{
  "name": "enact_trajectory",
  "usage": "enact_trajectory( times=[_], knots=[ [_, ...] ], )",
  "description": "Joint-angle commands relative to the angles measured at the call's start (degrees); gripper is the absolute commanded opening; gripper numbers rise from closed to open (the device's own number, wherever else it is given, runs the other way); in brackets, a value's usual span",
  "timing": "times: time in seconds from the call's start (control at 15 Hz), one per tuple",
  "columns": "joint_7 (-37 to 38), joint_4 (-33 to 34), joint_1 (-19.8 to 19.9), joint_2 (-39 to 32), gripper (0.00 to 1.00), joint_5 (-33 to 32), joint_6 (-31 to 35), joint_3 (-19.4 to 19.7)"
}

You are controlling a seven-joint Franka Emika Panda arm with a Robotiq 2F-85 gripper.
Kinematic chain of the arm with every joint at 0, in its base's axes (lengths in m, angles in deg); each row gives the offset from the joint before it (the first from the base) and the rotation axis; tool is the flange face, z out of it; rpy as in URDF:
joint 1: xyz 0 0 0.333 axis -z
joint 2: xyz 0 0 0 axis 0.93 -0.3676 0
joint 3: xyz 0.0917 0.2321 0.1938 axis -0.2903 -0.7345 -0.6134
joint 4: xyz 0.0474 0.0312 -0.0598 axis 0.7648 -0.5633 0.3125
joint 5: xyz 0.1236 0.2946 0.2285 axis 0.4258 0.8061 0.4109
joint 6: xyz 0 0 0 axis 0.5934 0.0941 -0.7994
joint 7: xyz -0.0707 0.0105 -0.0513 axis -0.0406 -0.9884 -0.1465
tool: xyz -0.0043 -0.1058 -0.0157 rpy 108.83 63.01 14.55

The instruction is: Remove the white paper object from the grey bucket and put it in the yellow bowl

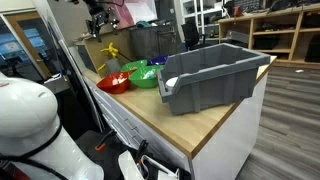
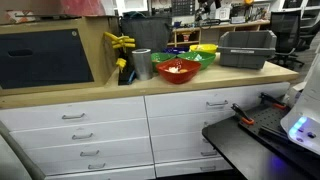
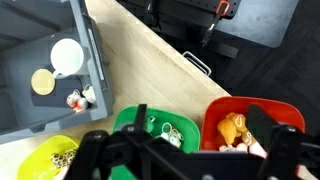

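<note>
The white paper object (image 3: 67,57) lies inside the grey bin (image 3: 90,50), while the gripper (image 3: 200,140) hangs wide open and empty over the green bowl (image 3: 190,122), near the yellow bowl (image 3: 45,160).

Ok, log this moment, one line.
gripper open | above green bowl | white paper object in grey bucket | yellow bowl pending

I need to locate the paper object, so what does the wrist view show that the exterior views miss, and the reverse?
Only the wrist view clearly shows inside the grey bucket, where the white paper object, a tan disc and a small red-and-white item lie. Only the exterior views show the drawer fronts below the counter and a metal cup. Both show the bucket, yellow bowl, green bowl, red bowl and wooden counter.
</note>
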State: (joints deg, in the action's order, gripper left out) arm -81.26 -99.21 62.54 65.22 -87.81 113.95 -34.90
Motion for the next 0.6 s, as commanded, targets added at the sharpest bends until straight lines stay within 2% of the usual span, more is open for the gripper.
enact_trajectory(
  times=[0.0, 0.53],
  knots=[
    [0.2, 0.1, -1.0, -0.1, 1.0, -0.2, -0.1, 0.9],
    [2.3, 0.2, 0.6, -2.3, 1.0, -0.5, 7.8, 4.0]
  ],
)
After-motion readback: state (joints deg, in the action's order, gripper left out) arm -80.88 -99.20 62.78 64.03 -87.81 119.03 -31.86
